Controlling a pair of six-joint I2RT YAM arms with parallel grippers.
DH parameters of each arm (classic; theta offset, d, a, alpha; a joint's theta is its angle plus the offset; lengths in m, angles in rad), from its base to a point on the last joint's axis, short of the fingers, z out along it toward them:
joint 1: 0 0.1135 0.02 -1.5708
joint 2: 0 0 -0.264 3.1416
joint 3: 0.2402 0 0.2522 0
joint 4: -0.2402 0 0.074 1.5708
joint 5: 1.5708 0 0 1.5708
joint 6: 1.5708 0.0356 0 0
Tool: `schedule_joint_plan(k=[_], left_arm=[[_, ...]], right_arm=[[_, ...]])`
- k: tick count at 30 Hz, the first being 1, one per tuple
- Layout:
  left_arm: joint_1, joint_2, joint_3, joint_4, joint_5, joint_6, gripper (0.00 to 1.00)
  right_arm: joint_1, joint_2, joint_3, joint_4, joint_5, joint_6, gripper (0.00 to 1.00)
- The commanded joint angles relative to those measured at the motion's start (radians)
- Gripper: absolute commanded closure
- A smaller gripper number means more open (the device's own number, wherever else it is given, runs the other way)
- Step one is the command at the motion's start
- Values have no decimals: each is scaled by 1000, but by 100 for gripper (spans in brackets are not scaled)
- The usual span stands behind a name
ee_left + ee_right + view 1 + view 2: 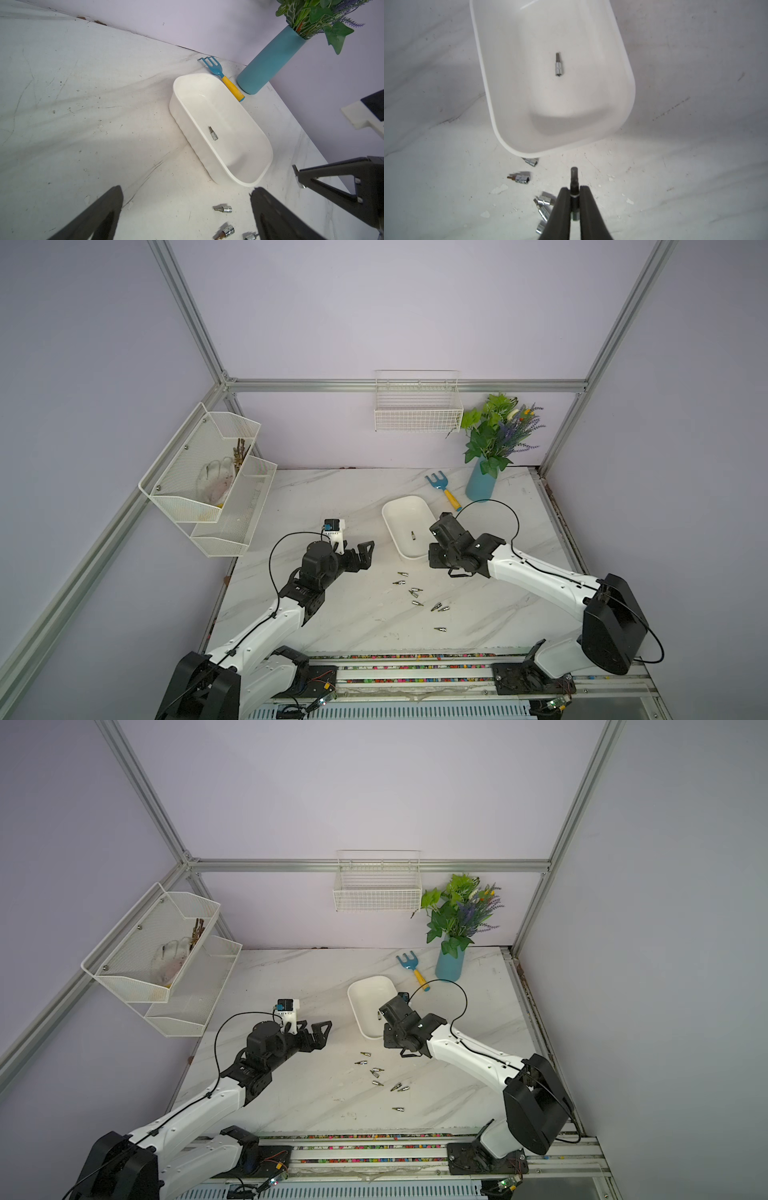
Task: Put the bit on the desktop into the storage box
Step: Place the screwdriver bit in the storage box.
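Over a marbled table (340, 626), the right arm reaches in from the near edge, its white forearm sloping up toward the storage box (389, 526) and its black wrist bent steeply downward above the box's near right corner. The right gripper (574, 190) is clamped on a dark bit (574, 176), which stands out past the two black fingertips with its tip aimed at the box; in the wrist view the grip hangs above bare table just short of the box's near rim. The white box sits on the table with one silver bit (412, 535) lying alone on its floor, roughly in the middle. The left arm stretches from the opposite near corner, elbow low and forearm rising, and ends well to the left of the box with the left gripper (360, 552) held roughly level and turned toward it. Its fingers (108, 209) stand wide apart and hold nothing. A scatter of loose bits (415, 593) lies on the table just in front of the box's near end, between the two arms, the closest one almost at the rim. Beyond the box's far end lie a small blue rake (441, 488) with a yellow handle and, beside it, a blue vase (480, 485) of green leaves.
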Motion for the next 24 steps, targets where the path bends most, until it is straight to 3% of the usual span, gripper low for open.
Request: schedule_joint_plan(k=[1,13,24], left_arm=[[-3,-15,-12,25,-10,12,0],[-4,-18,-12,29,-2,9,0],[-3,-8,-7,37,33,18,0]], right_arm=[[-5,93,86,56,38,-37,86],[-42,410,352,81,4,-75,87],[-54,296,289,48,-19,-95,72]])
